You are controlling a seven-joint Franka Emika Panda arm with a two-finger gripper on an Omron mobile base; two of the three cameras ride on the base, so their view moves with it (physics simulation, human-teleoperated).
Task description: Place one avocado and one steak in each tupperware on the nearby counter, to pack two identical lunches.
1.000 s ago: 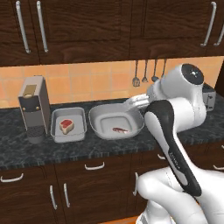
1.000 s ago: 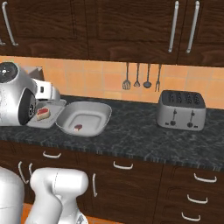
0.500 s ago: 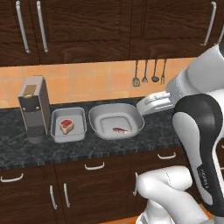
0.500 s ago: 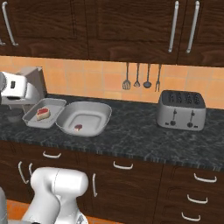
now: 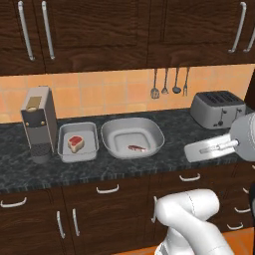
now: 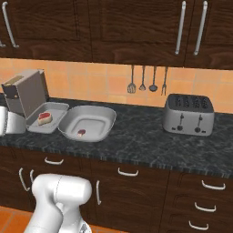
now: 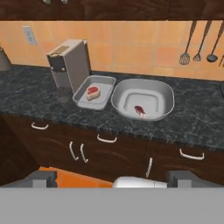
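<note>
Claw [image 7: 112,178] open, well before tupperware [image 7: 142,101]

Coffee machine [image 5: 39,123] crowds small tupperware [image 5: 78,142]; toaster [image 5: 217,108] stands well apart.

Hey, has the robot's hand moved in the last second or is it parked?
Yes. In the left base view the hand has swung right, away from the large oval tupperware, and now sits in front of the toaster.
</note>
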